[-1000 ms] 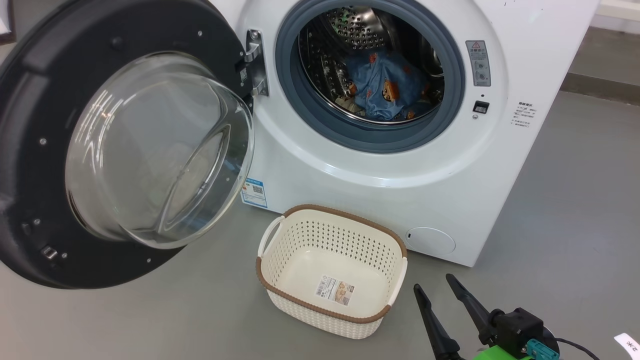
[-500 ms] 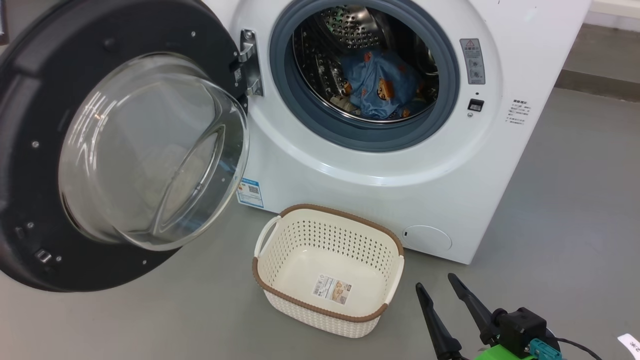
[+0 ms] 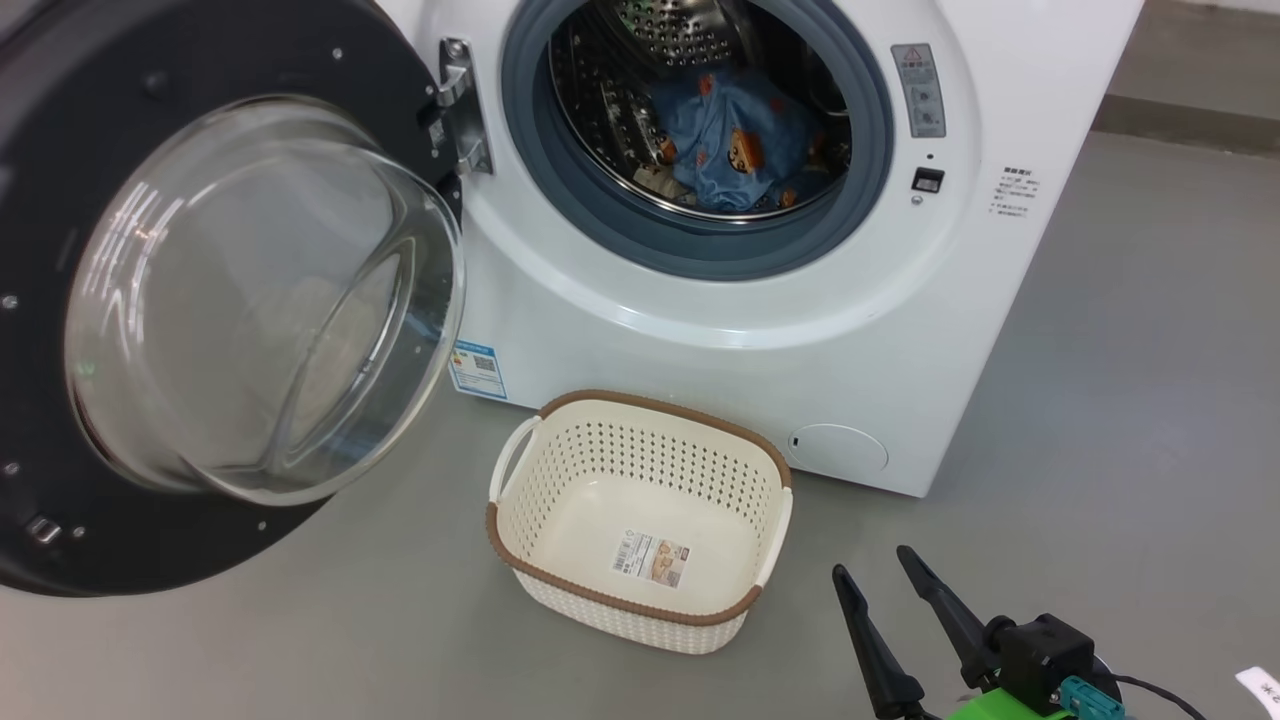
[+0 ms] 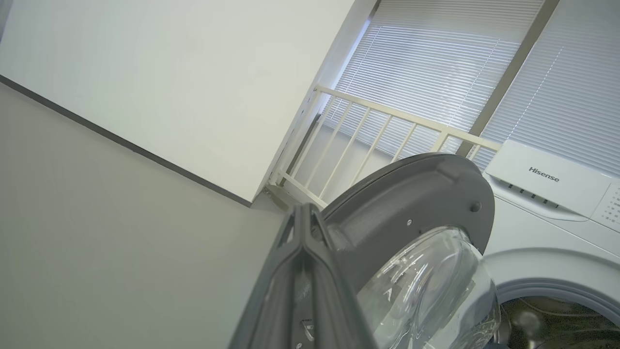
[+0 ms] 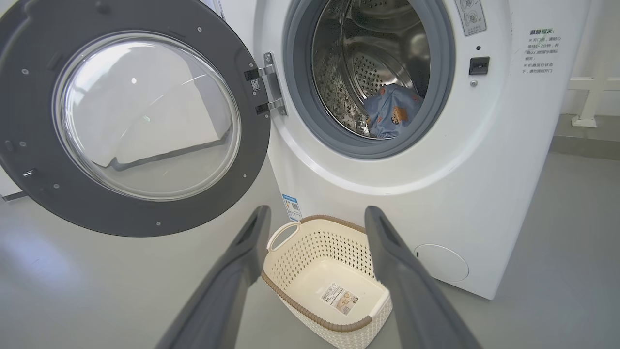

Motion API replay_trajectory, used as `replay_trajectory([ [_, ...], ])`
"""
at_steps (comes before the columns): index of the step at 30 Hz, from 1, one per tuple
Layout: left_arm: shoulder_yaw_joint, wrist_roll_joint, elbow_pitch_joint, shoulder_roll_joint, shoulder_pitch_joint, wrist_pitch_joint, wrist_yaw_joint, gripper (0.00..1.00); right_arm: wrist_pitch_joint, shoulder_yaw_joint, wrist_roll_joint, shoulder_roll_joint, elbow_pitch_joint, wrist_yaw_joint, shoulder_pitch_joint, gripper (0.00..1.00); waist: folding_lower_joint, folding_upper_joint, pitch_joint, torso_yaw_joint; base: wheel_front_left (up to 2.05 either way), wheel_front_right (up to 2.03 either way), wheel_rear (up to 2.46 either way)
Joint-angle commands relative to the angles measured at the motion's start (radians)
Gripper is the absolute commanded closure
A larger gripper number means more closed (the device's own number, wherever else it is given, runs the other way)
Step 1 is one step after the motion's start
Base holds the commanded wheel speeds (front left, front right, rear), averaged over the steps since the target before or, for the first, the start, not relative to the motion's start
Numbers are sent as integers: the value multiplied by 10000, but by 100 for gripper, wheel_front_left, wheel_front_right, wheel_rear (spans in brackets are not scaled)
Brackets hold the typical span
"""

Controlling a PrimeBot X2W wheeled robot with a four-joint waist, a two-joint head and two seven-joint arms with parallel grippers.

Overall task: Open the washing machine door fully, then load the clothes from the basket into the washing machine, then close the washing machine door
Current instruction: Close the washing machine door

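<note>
The washing machine (image 3: 700, 330) stands with its door (image 3: 250, 300) swung wide to the left, glass bowl facing me. Blue clothes (image 3: 735, 145) with bear prints lie inside the steel drum; the right wrist view also catches those clothes (image 5: 390, 114). The cream basket (image 3: 650, 455) sits on the floor before the machine, holding just a paper label. My right gripper (image 3: 872, 562) hovers open to the right of the basket (image 5: 315, 247), nothing between its fingers. My left gripper (image 4: 302, 215) is shut on nothing, its tips in free air, well away from the door (image 4: 411, 203).
Grey floor (image 3: 1100, 400) spreads to the right of the machine and in front of the basket. A white railing (image 4: 387, 131) with window blinds stands behind the machine, next to a white wall (image 4: 184, 82). A small white tag (image 3: 1260, 685) lies at the lower right.
The whole head picture has shifted, so the camera has moved. Door, basket and clothes stand as before. My right gripper stays open in the same spot.
</note>
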State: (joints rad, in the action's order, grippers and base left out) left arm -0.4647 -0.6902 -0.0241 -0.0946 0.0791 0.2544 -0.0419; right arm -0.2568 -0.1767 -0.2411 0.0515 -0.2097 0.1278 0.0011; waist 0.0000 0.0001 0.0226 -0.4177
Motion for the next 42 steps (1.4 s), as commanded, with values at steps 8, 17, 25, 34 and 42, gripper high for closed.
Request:
replay_trajectory([
  [8,-1370,-1622,1804,-2013,-2590,-369,-435,100,31,-201,198,-13,280,29,-580,0,0,-1,-549,536,0,0,0],
  [17,-2029,-3316,3696,-3212,-4198,-1370,-609,100,88,-170,285,-13,362,29,-819,0,0,-1,-1093,1150,0,0,0],
  [25,-2880,-5552,5580,-4033,-5206,-3148,-750,100,92,-212,369,-13,329,29,-978,0,0,-1,-1316,1651,0,0,0],
  [34,-3201,-6723,7003,-4698,-5339,-4991,-668,100,222,-94,550,-13,492,29,-1007,0,0,-1,-1429,1819,0,0,0],
  [42,-3326,-7331,7381,-4686,-5440,-5886,-670,100,350,-125,588,-13,598,29,-1039,0,0,-1,-1543,1864,0,0,0],
])
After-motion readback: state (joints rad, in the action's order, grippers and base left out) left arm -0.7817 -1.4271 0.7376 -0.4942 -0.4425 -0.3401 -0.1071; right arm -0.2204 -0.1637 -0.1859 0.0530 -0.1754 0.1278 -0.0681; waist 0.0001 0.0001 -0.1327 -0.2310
